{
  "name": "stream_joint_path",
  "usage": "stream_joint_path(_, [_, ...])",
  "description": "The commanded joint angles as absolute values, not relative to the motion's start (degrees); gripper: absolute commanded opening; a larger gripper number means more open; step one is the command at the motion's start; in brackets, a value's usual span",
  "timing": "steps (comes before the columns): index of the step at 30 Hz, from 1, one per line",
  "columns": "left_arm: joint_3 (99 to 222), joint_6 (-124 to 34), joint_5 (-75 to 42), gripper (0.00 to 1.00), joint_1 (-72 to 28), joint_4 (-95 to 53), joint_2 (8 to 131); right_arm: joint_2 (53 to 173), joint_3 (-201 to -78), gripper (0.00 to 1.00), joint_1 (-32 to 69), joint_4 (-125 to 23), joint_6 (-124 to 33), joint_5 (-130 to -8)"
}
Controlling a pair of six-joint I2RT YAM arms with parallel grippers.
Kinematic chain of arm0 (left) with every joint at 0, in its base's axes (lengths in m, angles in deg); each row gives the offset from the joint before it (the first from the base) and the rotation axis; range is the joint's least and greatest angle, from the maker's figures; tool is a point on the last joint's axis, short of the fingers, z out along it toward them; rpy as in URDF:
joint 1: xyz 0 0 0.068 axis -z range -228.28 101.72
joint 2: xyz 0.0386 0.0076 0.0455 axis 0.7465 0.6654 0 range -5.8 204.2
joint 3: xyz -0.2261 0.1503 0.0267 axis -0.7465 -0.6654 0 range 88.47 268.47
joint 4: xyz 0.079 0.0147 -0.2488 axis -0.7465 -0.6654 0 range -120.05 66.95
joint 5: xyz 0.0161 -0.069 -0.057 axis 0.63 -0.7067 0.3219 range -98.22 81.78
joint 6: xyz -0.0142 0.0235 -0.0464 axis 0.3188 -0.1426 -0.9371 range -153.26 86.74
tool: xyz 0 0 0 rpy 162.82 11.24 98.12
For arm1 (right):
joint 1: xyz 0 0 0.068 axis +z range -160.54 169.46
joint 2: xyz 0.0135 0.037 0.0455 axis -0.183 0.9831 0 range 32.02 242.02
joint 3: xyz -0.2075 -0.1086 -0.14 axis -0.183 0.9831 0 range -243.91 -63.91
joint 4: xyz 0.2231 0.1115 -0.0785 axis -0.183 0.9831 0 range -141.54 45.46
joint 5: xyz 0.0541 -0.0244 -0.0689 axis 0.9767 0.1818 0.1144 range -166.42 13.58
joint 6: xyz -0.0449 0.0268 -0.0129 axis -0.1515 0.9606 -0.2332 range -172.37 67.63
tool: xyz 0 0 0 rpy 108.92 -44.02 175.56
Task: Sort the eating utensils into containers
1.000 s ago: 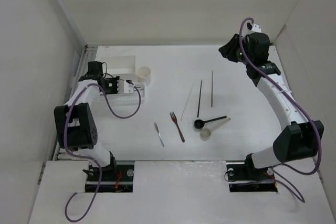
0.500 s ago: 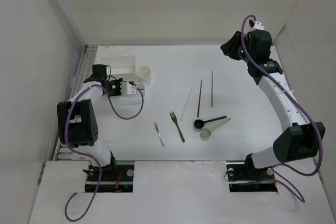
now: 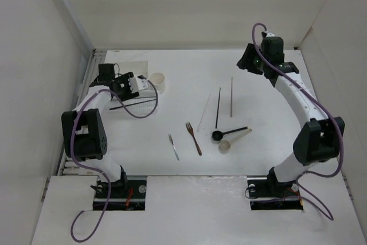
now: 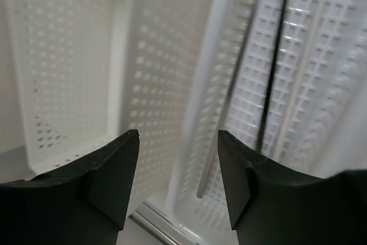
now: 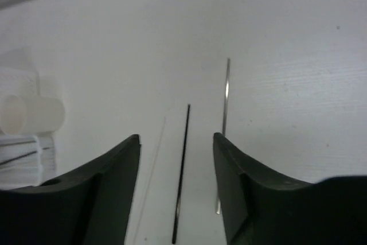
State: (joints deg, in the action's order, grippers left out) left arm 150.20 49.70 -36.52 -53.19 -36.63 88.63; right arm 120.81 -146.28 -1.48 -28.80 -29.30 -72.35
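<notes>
- The left claw (image 4: pixel 178 142) hangs partly open and empty over the tray (image 4: pixel 321 38), at the upper left of the top view.
- A dark stick (image 4: pixel 275 67) and a steel stick (image 4: pixel 226 107) lie lengthwise in the tray, probably because its long shape suits them.
- The right claw (image 5: pixel 176 142) is at the upper right, open and holding nothing. It looks down on three loose chopsticks (image 3: pixel 218 107) on the table (image 3: pixel 143 142), so I judge it is lining up a pick.
- The forks (image 3: pixel 193 137) and spoons (image 3: pixel 226 133) lie lower centre, well apart from any container and unsorted.
- The cup (image 3: pixel 157 80) stands near the tray, ready for shorter pieces.
</notes>
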Motion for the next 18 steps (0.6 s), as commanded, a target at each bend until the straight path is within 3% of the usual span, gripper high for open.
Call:
stream_joint_path(1, [157.0, 41.81, -37.05, 0.54, -53.12, -36.93, 86.05, 127.01, -146.78, 0.6, -1.14, -22.99, -31.88, -74.48])
stream_joint_path(4, [160.0, 35.93, -36.44, 0.54, -53.12, -37.55, 84.47, 136.23, -150.38, 0.43, -0.53, -17.73, -33.2, -75.1])
stream_joint_path(6, [161.67, 27.8, -35.65, 0.54, -53.12, -36.85, 83.68, 142.28, -154.77, 0.39, 0.26, -15.78, -35.3, -75.81])
stream_joint_path(13, [165.64, 0.16, -25.72, 0.7, -52.59, -27.97, 79.2, 154.26, -164.89, 0.42, 3.17, -9.0, -37.96, -81.26])
stream_joint_path(18, [161.08, -5.74, -25.19, 0.7, -52.59, -26.65, 75.5, 155.85, -164.2, 0.42, 3.17, -7.6, -37.96, -81.87])
